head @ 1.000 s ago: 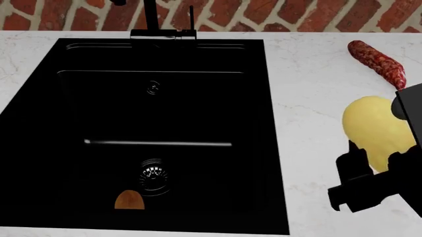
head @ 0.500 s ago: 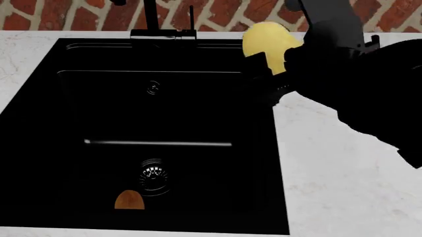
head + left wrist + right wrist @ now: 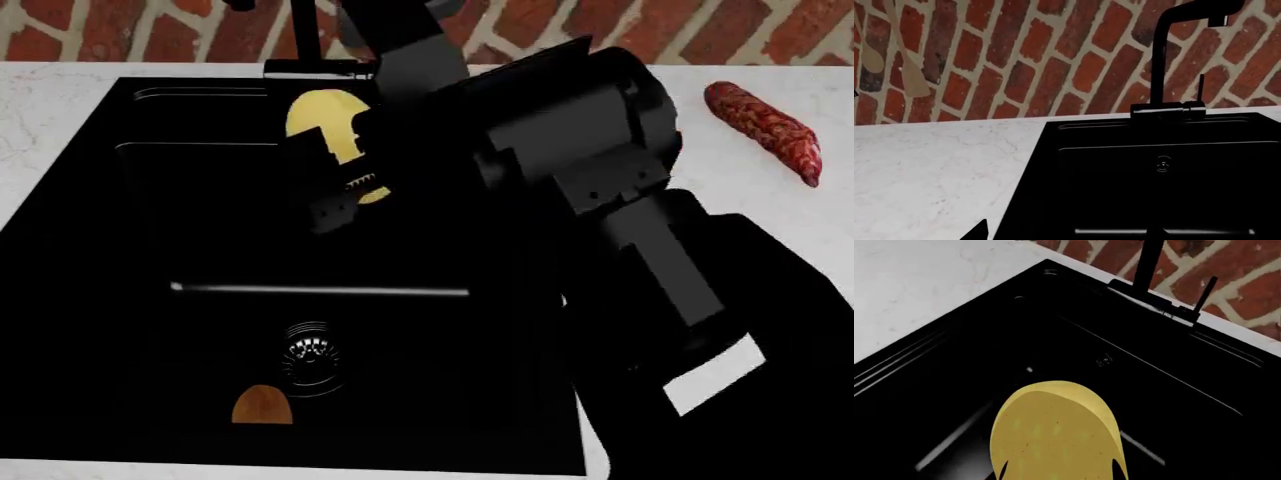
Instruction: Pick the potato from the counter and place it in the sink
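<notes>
My right gripper [image 3: 340, 165] is shut on the pale yellow potato [image 3: 320, 120] and holds it above the back part of the black sink [image 3: 160, 230]. The right wrist view shows the potato [image 3: 1054, 432] between the two fingertips, over the basin [image 3: 1054, 340]. The white marble counter [image 3: 747, 210] lies right of the sink. The left gripper does not show in the head view; only a dark tip at the edge of the left wrist view, which looks over the counter [image 3: 927, 170] and the sink's back rim [image 3: 1154, 125].
A black faucet [image 3: 314, 50] stands behind the sink, right by the held potato. A round drain [image 3: 310, 350] and a small orange-brown item [image 3: 262, 405] lie in the basin's front. A red-speckled sausage [image 3: 763, 130] lies on the counter at the right. A brick wall runs behind.
My right arm has swung left with the potato, from the counter at the right, past the sink's right rim, to above the sink's back part.
</notes>
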Robot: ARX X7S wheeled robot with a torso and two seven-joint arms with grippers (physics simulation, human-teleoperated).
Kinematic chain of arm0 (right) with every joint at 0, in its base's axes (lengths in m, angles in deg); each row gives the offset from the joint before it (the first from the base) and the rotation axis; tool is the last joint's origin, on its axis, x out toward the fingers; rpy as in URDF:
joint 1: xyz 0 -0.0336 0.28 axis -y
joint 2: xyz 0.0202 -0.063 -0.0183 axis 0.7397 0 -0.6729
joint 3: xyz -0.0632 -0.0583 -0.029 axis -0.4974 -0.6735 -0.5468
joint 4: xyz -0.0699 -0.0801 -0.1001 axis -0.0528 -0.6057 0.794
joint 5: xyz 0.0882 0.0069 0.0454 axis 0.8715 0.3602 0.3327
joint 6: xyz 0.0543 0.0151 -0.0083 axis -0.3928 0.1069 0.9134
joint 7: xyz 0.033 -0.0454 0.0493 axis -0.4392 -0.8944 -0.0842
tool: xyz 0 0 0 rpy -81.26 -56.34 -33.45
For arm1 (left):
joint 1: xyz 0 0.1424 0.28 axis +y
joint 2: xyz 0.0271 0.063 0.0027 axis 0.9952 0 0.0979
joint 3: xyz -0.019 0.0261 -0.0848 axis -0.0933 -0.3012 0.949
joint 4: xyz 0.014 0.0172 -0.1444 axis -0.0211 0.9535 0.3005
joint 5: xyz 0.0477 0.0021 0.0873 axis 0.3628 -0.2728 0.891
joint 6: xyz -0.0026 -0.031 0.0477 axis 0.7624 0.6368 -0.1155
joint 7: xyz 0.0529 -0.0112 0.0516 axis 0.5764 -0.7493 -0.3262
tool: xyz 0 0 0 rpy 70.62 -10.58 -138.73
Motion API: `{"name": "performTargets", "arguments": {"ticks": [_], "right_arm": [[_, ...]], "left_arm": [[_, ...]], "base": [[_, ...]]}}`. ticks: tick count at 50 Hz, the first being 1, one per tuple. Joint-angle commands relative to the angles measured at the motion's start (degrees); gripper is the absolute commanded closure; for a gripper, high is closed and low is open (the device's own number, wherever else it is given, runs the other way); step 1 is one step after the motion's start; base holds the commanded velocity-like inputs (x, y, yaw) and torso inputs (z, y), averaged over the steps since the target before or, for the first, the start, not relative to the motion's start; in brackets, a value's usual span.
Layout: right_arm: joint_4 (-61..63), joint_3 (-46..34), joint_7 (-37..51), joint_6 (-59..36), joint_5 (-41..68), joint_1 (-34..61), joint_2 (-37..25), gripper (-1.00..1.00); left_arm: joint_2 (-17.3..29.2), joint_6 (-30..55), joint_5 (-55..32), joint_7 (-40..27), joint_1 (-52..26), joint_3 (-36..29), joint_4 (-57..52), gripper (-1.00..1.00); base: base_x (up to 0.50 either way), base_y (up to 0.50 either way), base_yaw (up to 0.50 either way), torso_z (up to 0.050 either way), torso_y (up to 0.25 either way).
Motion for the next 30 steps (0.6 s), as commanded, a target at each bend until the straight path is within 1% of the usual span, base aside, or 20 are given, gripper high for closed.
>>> {"name": "performTargets", "arguments": {"ticks": [1, 3, 8, 23, 30], "right_arm": [[-5.0, -23.6, -0.2, 9.1, 19.5, 0.3, 4.0, 1.0], [-3.6, -25.7, 0.2, 8.6, 20.2, -0.4, 4.0, 1.0], [-1.7, -26.9, 1.5, 7.8, 19.5, -2.2, 4.0, 1.0], [0.1, -26.4, 4.0, 5.1, 15.5, -7.1, 4.0, 1.0], [0.0, -26.3, 5.1, 3.8, 16.7, -8.9, 4.0, 1.0]], "left_arm": [[0.3, 0.5, -0.3, -0.2, 0.0, -0.2, -0.7, -1.0], [0.3, 0.3, -0.2, -0.2, 0.3, -0.2, -0.7, -1.0], [0.3, -0.4, -0.2, -0.1, 0.7, -0.1, -0.2, -1.0], [0.3, -1.1, -0.6, -0.1, 1.7, 0.5, 0.0, -1.0], [0.4, -1.5, -0.5, -0.3, 2.1, 0.6, -0.3, -1.0]], "base": [[0.0, 0.0, 0.0, 0.0, 0.0], [0.0, 0.0, 0.0, 0.0, 0.0], [0.0, 0.0, 0.0, 0.0, 0.0], [0.0, 0.0, 0.0, 0.0, 0.0], [0.0, 0.0, 0.0, 0.0, 0.0]]}}
